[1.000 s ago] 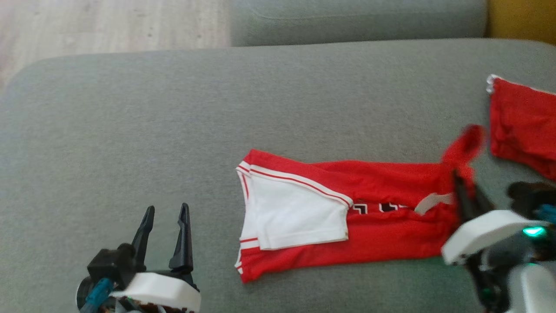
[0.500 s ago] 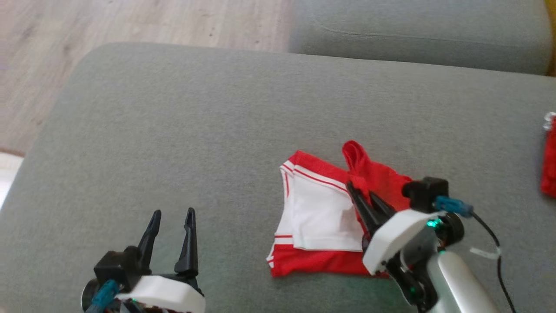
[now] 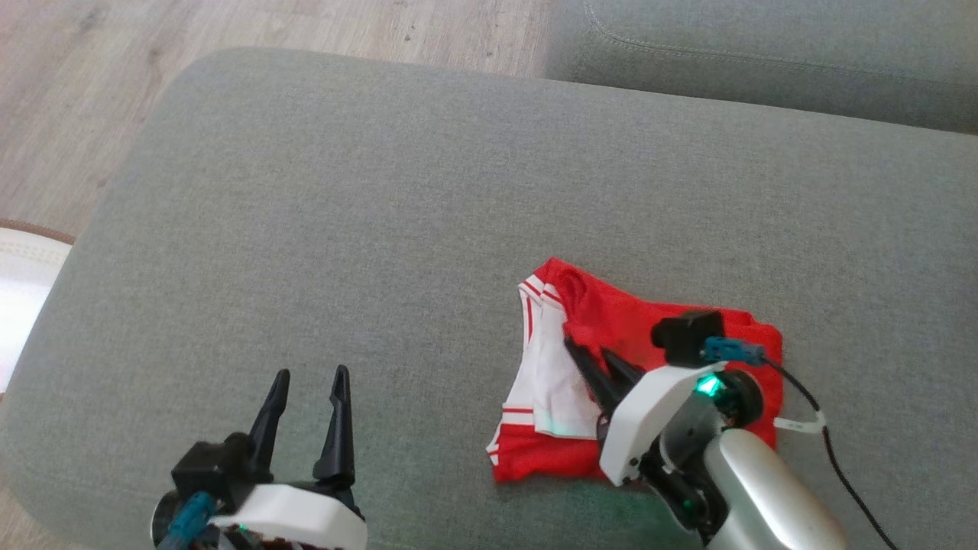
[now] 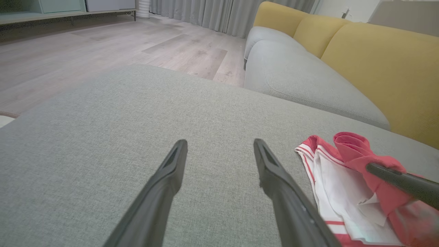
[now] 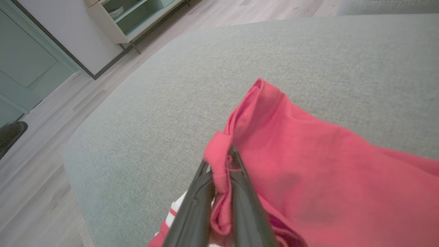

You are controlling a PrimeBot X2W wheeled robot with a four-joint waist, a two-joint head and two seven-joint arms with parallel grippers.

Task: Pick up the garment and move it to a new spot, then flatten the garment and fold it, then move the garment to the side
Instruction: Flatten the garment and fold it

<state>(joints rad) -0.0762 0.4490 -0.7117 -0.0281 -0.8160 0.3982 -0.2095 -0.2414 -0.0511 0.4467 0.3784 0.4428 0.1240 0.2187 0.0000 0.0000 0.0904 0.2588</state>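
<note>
Right gripper [image 3: 587,347]: black fingers [image 3: 588,373], white housing [image 3: 646,420], teal plug [image 3: 730,350].

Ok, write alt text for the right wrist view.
The right pincer is shut on a bunched fold of the red garment, which lies on a grey sofa cushion. Wooden floor and a pale green cabinet show beyond.

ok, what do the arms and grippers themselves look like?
Both the left gripper and right gripper have two long tapered black fingers on a rounded white housing, with a black camera block and teal connector. The right one has a green light, a black cable with a white tag, and a silvery forearm.
</note>
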